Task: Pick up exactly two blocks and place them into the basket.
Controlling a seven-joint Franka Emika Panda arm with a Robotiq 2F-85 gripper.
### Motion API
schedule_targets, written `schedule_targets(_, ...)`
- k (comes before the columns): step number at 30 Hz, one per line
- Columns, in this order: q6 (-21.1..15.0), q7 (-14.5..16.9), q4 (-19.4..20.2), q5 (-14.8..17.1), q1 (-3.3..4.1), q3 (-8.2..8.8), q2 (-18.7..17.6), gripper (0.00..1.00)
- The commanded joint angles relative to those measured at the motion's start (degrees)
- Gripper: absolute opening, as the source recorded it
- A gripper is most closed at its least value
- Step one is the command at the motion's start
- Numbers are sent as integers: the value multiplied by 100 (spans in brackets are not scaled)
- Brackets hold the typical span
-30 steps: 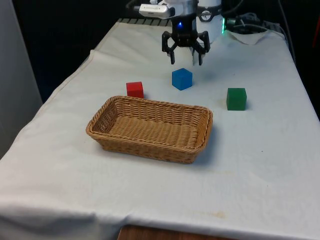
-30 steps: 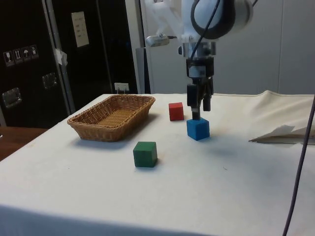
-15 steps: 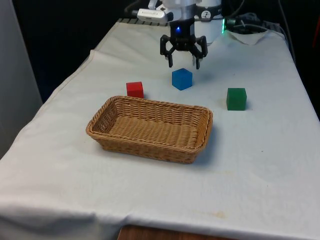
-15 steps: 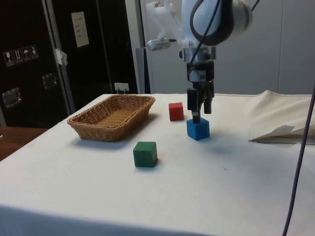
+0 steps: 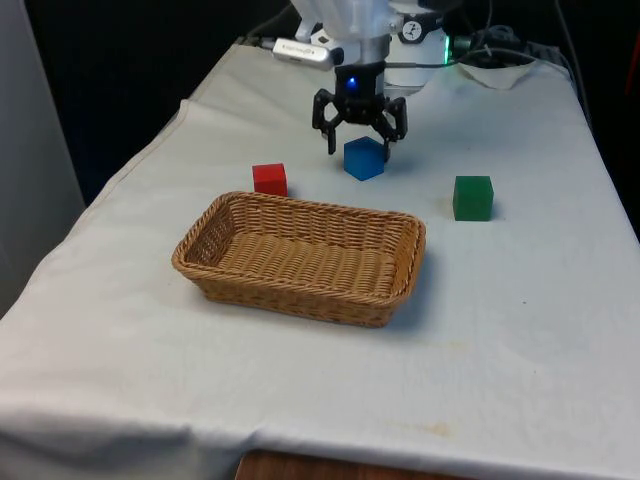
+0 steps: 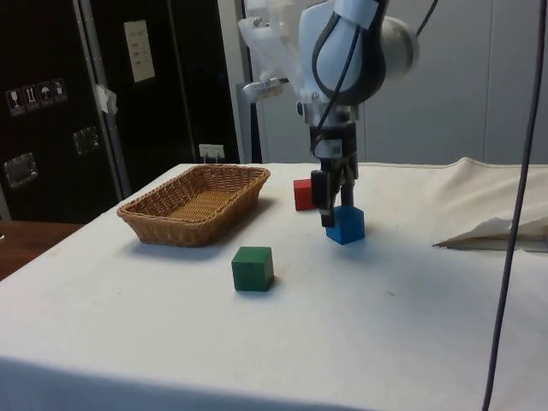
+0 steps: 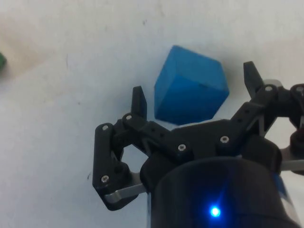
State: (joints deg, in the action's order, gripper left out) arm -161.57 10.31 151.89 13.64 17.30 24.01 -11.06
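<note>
A blue block rests on the white cloth beyond the wicker basket. My gripper is open and lowered around it, one finger on each side, not closed on it. A red block sits at the basket's far corner, toward the front view's left. A green block stands alone toward the front view's right.
The basket holds nothing. Crumpled white paper lies near the robot's base. The cloth's edge drops off at the front view's left.
The gripper has come down and shifted slightly toward the front view's left, from hovering above the blue block to straddling it. The blocks and basket have stayed put.
</note>
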Motion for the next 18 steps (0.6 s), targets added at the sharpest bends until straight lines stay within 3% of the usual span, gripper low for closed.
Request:
schedule_targets(1,-69,103,23,143,-46,-86,40,100)
schedule_targets(7,-109,63,-6,86,-40,-52,-109,100)
schedule_targets(8,-69,6,-23,11,-6,-6,-126,100)
schedule_targets(9,-115,57,0,74,-34,-46,-115,100)
schedule_targets(15,-92,23,-11,34,-17,-23,-149,100)
schedule_targets(17,-69,6,-23,11,-11,-6,-160,88)
schedule_targets(18,-86,17,-17,29,-11,-17,-149,88)
